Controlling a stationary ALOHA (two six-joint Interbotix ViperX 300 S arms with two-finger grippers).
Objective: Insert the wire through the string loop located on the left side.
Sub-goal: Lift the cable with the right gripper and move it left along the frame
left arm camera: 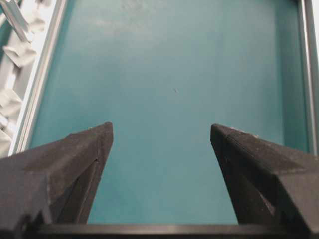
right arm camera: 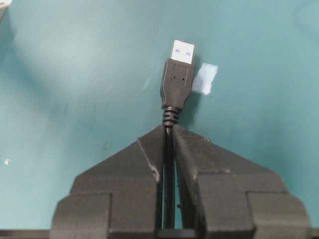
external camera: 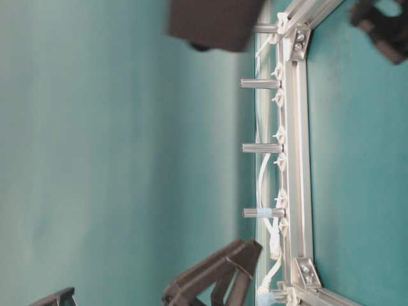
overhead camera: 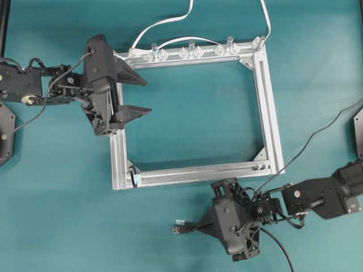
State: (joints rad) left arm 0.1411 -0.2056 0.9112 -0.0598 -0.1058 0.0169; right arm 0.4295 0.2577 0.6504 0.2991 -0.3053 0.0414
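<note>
Overhead view: the rectangular silver aluminium frame [overhead camera: 266, 107] lies on the teal table [overhead camera: 187, 107]. The left claw [overhead camera: 144, 96] hangs over the frame's left rail, jaws spread wide and empty. Below the frame's bottom rail, the right claw [overhead camera: 198, 228] is clamped on the long thin black wire [overhead camera: 317, 133], whose plug [overhead camera: 177, 229] points left. The tiny dark string loop [overhead camera: 134, 177] with its pale-blue bit sits at the frame's bottom-left corner, well apart from the plug. In my judgement the wire is grasped and the carry toward the loop is the step in hand; next the plug must line up with that small ring.

Table-level view: several clear plastic pegs [external camera: 260, 148] and a flat white cable [external camera: 262, 185] line the frame; the loop and wire are out of sight.

Left wrist view: spread fingertips [left arm camera: 99, 144] over bare table between the frame's rails.

Right wrist view: jaws pinch the wire just behind the plug; a pale-blue scrap [right arm camera: 205, 78] lies beside it, its nature unclear.
</note>
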